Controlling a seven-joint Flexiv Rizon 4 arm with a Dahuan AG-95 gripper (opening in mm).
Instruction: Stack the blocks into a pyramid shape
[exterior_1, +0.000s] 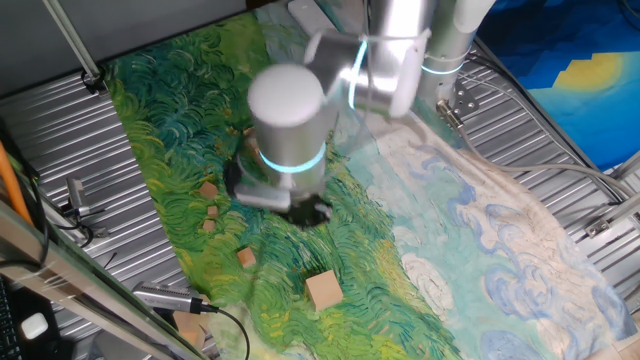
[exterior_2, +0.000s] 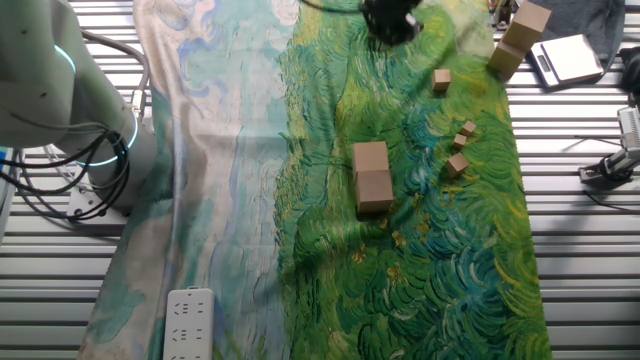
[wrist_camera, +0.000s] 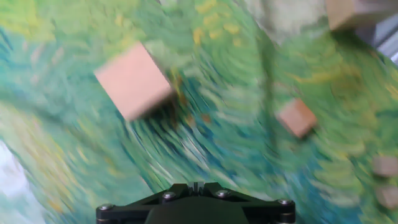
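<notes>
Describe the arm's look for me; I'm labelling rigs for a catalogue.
The arm is built of silver-grey rounded cylindrical segments, with glowing cyan light rings at the joints. The tool is black, seen blurred. In the hand view a black mount with small screws shows.

Blocks (exterior_2: 372, 177): pale, matt, unfinished-looking wood. Table cover (exterior_2: 430, 280): matt printed cloth, lightly creased. Table surface (exterior_2: 580, 250), frame right: ribbed bare metal. Arm housing (exterior_1: 288, 118): smooth, satin-glossy silver casing.

Light-tan wooden blocks (exterior_2: 372, 177) lie on a cloth (exterior_2: 420, 270) of swirling green brushstrokes, paling to blue-white.
</notes>
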